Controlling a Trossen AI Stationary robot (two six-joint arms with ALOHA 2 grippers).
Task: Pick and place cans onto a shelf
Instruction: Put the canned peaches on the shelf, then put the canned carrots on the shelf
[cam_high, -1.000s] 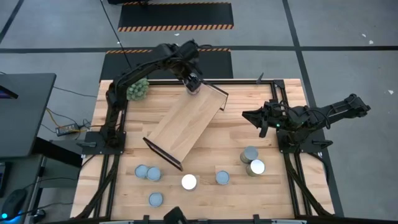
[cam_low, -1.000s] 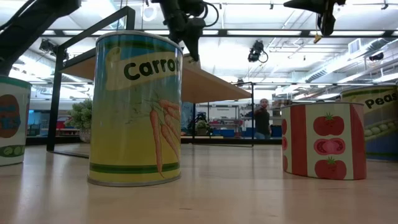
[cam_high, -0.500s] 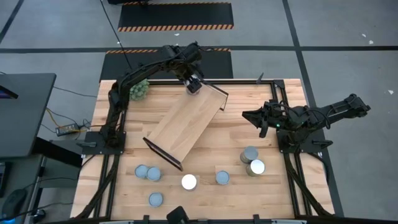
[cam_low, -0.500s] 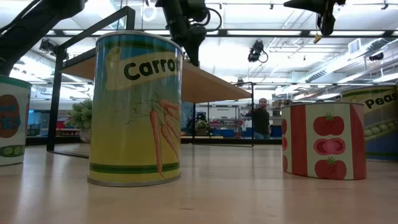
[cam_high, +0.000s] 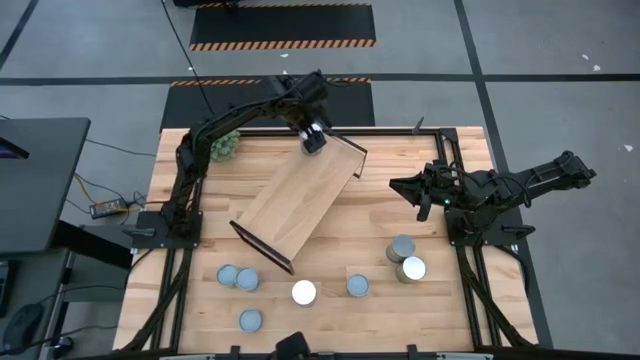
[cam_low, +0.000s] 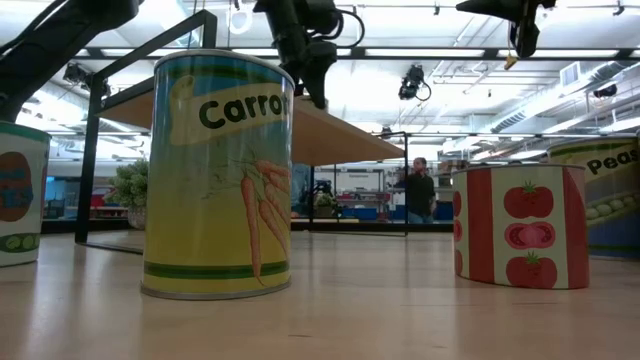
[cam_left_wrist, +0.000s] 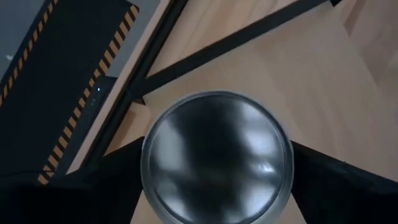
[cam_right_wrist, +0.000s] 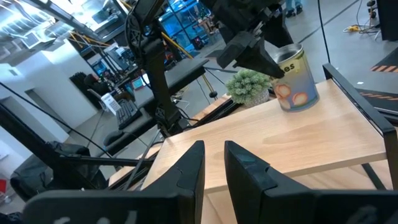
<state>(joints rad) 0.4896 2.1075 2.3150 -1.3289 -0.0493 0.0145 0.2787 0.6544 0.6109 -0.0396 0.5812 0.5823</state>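
Observation:
The shelf (cam_high: 295, 195) stands diagonally across the table on its black frame ends. On its far end stands a can (cam_right_wrist: 292, 78) with a silvery top (cam_left_wrist: 216, 158). My left gripper (cam_high: 313, 138) is over this can, slanting down and open, one finger on either side of the can's wall. Several more cans stand near the front edge, among them a white-topped one (cam_high: 303, 292) and a pair (cam_high: 405, 260). My right gripper (cam_high: 395, 183) hangs slightly open and level above the table's right half, holding nothing. My left gripper has its fingers (cam_left_wrist: 329, 180) close beside the can's side wall, coming steeply from above. I cannot tell whether they touch it. The can stands upright with its base on the shelf's far end (cam_right_wrist: 311, 118).
A spiky green plant (cam_high: 222, 145) stands at the far left corner beside the left arm. In the low view a carrot can (cam_low: 218, 175) and a tomato can (cam_low: 520, 225) stand close to the camera. A person (cam_low: 420, 190) is in the room behind.
My left gripper has rolled a little about the line it points along, staying over the shelf's far end.

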